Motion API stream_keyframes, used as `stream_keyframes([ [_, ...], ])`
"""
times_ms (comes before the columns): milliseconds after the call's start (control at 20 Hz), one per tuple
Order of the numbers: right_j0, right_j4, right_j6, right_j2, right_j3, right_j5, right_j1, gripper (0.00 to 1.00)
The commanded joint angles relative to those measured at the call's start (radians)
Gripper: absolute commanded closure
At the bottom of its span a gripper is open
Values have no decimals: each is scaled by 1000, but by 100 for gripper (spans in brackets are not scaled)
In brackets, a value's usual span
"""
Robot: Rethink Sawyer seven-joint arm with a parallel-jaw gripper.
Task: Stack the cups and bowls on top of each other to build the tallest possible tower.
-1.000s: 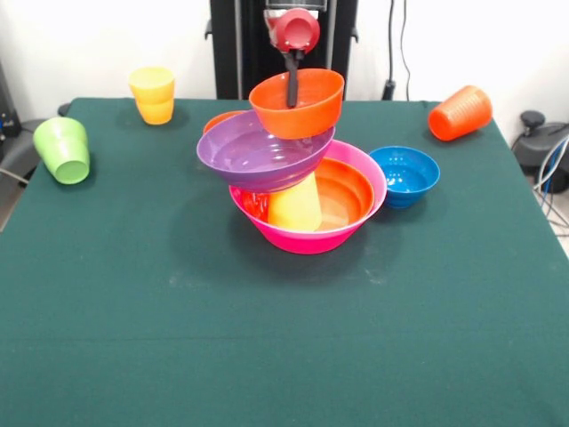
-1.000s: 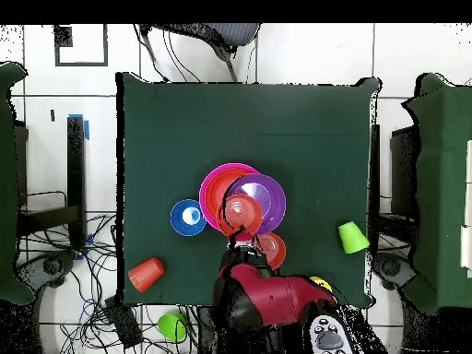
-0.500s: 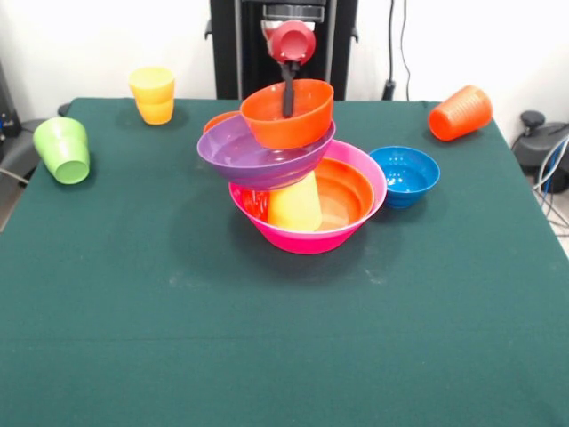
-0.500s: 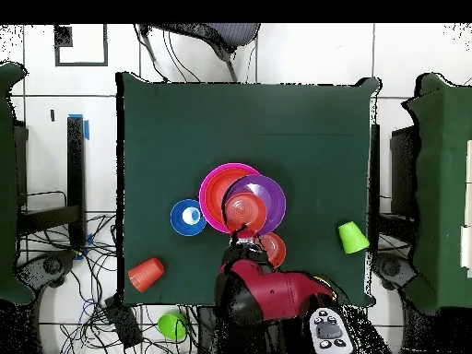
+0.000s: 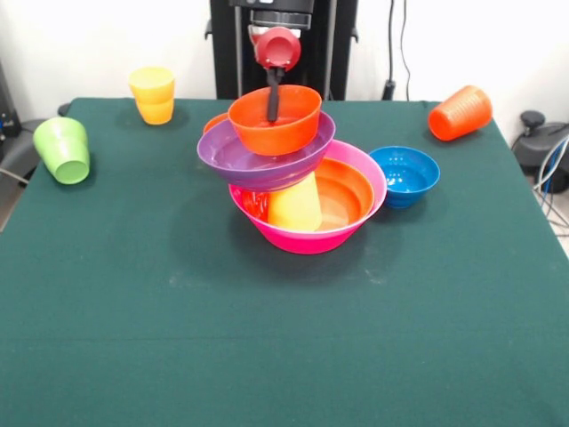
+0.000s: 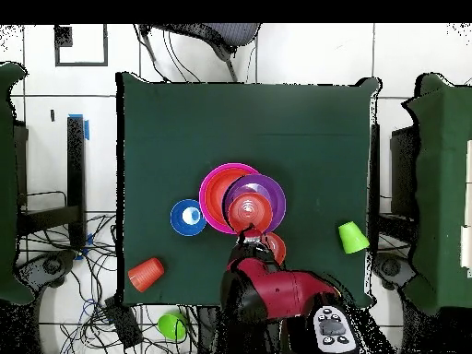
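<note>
Your red and black gripper (image 5: 272, 105) hung over the middle of the table's far half with one dark finger (image 5: 273, 100) reaching down inside a small glossy orange plastic bowl (image 5: 275, 120); from these views I could not tell whether the fingers stood apart or were clamped on the bowl's wall. You had that small orange bowl sitting upright in the large purple plastic bowl (image 5: 258, 160), which lay tilted, its rim lower toward the front camera's left. The purple bowl rested on an upside-down yellow plastic tumbler (image 5: 294, 205). The tumbler stood inside a large orange bowl (image 5: 347, 194), and that one nested in the largest pink plastic bowl (image 5: 311, 238) on the green table cloth (image 5: 267, 338). Together these made the tower (image 6: 241, 198), which from overhead sat near the table's centre, slightly toward your robot's base.

Just behind the tower, a second small orange bowl (image 6: 273, 249) peeked out beside the purple rim. A small blue plastic bowl (image 5: 405, 175) stood upright just beside the pink bowl, on its right in the front view. Well apart, you had an orange ribbed tumbler (image 5: 460, 113) lying on its side at the far right corner, a yellow tumbler (image 5: 153, 95) upright at the far left, and a green tumbler (image 5: 62, 149) tipped over near the left edge.
</note>
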Motion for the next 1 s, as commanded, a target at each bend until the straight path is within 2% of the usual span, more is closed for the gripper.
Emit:
stream_keyframes([
  [50, 27, 37, 270, 38, -78, 7, 31, 100],
  [350, 29, 50, 287, 50, -72, -2, 29, 100],
  [1000, -12, 52, 326, 112, -52, -41, 40, 100],
])
